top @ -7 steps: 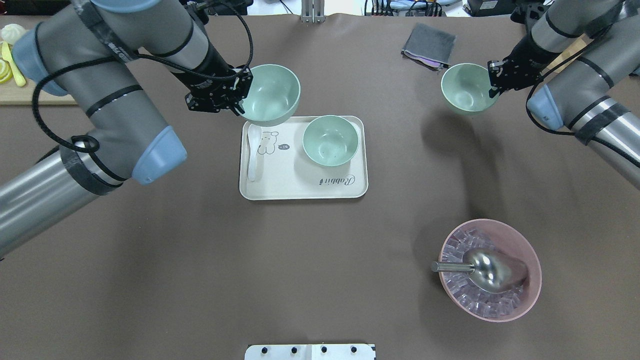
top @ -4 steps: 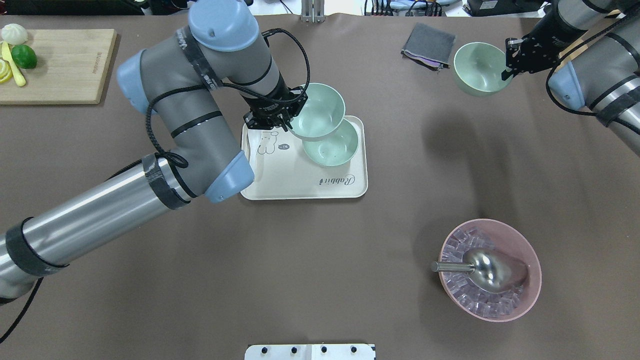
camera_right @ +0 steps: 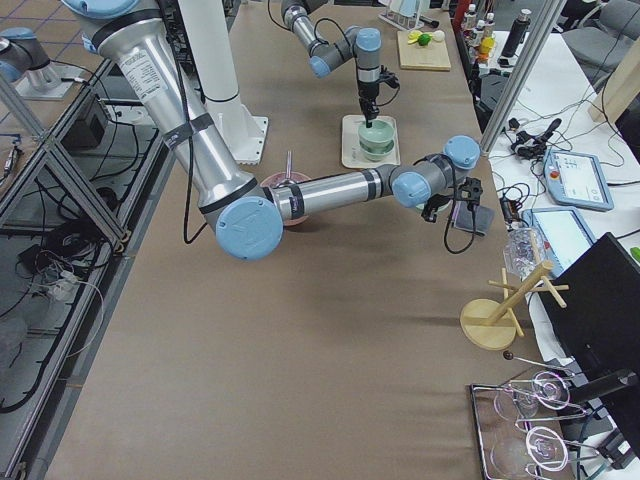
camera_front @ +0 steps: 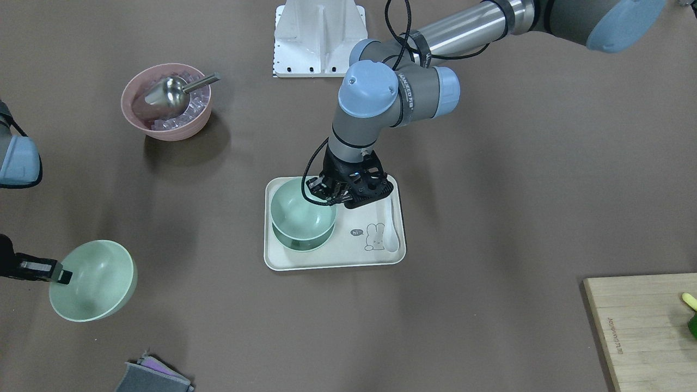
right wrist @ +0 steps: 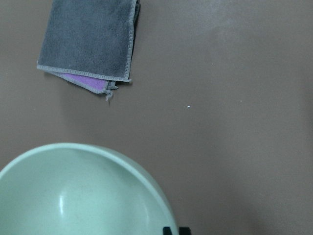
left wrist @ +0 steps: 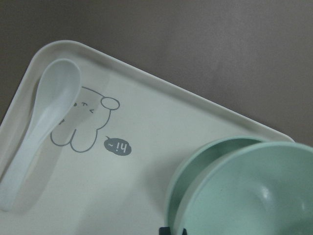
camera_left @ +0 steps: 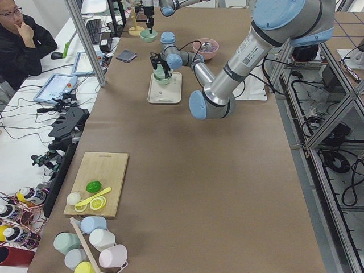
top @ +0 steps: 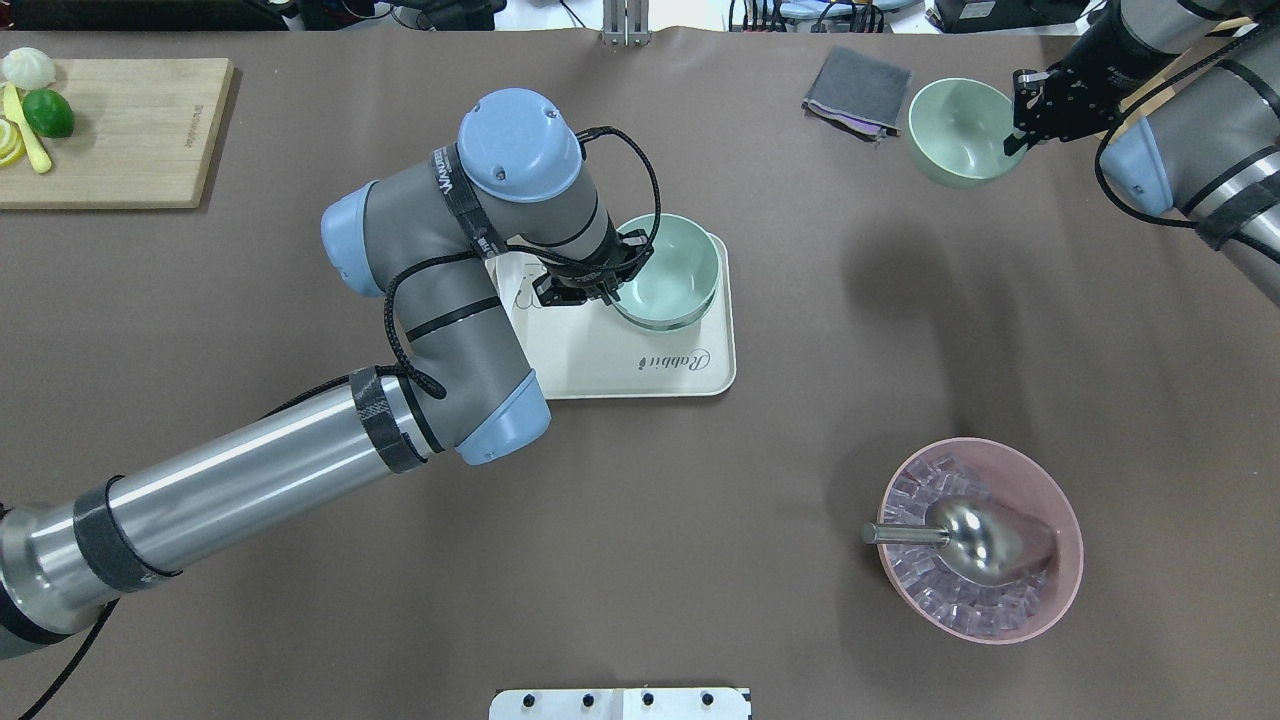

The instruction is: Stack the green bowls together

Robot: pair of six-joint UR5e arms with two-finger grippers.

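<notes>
Pinches one green bowl [top: 672, 262] by the rim with the left gripper [top: 612, 285], apparently nested in a second bowl [camera_front: 303, 244] on the tray [top: 600, 365]. Clamps the third bowl [top: 955, 130] with the right gripper [top: 1015, 135], well right of the tray.

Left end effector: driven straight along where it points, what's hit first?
Probably the lower green bowl on the tray; the left end effector points down, gripping the upper green bowl right over it. Gap unclear.

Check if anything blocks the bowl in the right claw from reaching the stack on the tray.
Nothing visible does: only bare table lies between the held bowl and the stacked bowls. The grey cloth and pink bowl sit off that line. The left claw grips the top bowl.
</notes>
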